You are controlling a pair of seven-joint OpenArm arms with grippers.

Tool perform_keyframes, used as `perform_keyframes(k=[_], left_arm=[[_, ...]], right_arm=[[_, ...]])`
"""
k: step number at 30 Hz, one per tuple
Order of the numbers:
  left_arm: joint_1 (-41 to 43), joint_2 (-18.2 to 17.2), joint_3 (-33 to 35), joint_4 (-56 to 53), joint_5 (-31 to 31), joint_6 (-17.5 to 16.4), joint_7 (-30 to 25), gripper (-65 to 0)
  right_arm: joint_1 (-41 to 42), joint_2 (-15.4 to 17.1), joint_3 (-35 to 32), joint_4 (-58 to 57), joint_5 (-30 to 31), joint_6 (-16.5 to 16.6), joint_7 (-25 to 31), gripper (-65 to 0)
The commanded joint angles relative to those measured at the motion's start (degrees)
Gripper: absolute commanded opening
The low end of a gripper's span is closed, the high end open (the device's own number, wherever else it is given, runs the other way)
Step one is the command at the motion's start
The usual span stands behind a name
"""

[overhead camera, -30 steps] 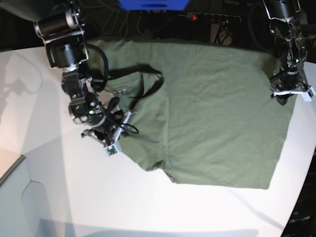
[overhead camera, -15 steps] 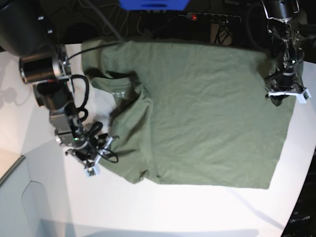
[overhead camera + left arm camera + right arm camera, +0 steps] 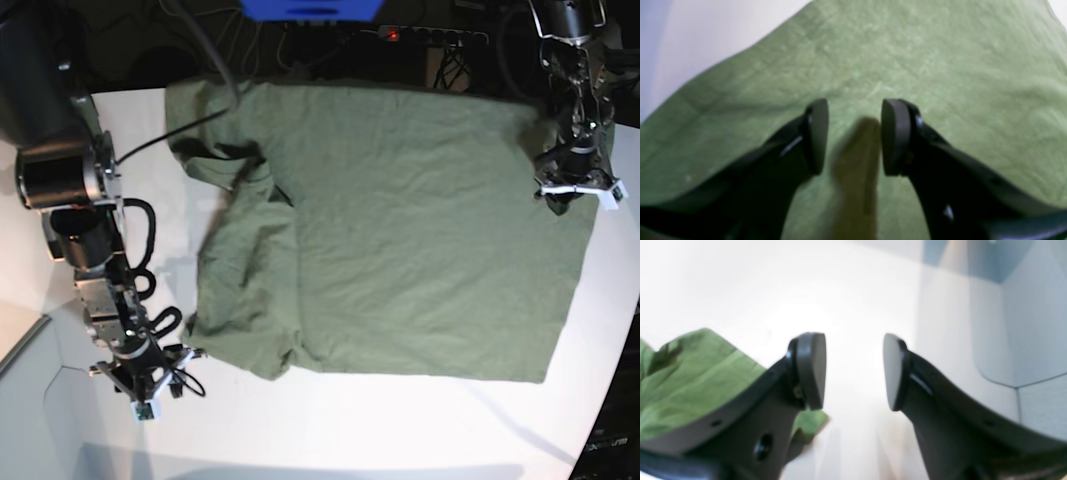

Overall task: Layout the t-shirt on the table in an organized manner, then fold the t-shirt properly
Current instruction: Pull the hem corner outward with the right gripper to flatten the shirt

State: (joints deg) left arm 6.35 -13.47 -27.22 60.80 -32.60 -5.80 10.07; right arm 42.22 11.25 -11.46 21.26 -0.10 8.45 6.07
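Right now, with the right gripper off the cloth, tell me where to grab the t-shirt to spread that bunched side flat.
Take the t-shirt at its lower corner nearest the right gripper, around. Come in low from the bare table side, fingers straddling the edge. That corner lies free on the table, while the cloth above it is bunched, so pulling it outward would probably flatten this side.

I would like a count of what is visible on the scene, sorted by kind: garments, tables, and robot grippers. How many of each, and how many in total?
Garments: 1, the t-shirt
Tables: 1, the table
Grippers: 2, the left gripper and the right gripper
Total: 4
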Motion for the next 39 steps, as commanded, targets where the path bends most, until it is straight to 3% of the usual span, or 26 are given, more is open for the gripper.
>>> perform_keyframes(k=[1,6,10,14,17,18,25,35,39], left_arm=[[-0.6,-0.9,-0.2,0.9,-0.2,-0.3,-1.2,-39.4],[-0.6,-0.9,-0.2,0.9,-0.2,-0.3,-1.2,-39.4],[-0.7,-0.9,-0.2,0.9,-0.2,-0.3,-1.2,-39.4],[-0.7,-0.9,-0.2,0.9,-0.2,-0.3,-1.2,-39.4],[-0.7,-0.9,-0.2,0.9,-0.2,-0.3,-1.2,-39.4],[-0.7,-0.9,-0.2,0.9,-0.2,-0.3,-1.2,-39.4],[-0.6,-0.9,-0.2,0.9,-0.2,-0.3,-1.2,-39.4],[-0.7,-0.9,-0.2,-1.8,-0.2,-0.3,-1.3,-39.3],[-0.7,-0.9,-0.2,-1.9,-0.2,-0.3,-1.3,-39.3]], right_arm=[[0.6,-0.1,0.1,1.6,0.4,-0.6,-0.1,-37.2],[-8.0,-2.2,0.1,12.8,0.4,-0.5,-5.5,-37.7],[-18.0,-4.0,-0.1,27.1,0.4,-0.5,-6.2,-38.7],[-24.9,-5.9,-0.1,35.0,0.3,-0.5,-6.3,-51.0],[-27.4,-6.2,0.0,34.6,0.2,-0.6,-6.3,-63.7],[-27.7,-6.2,0.1,33.5,0.2,-0.6,-6.3,-65.0],[-23.9,-4.4,0.1,20.3,0.2,-0.6,-5.8,-65.0],[-10.7,0.4,-0.2,7.8,0.1,-0.6,-5.7,-65.0],[-4.5,0.6,-0.3,4.0,0.1,-0.8,-5.6,-65.0]])
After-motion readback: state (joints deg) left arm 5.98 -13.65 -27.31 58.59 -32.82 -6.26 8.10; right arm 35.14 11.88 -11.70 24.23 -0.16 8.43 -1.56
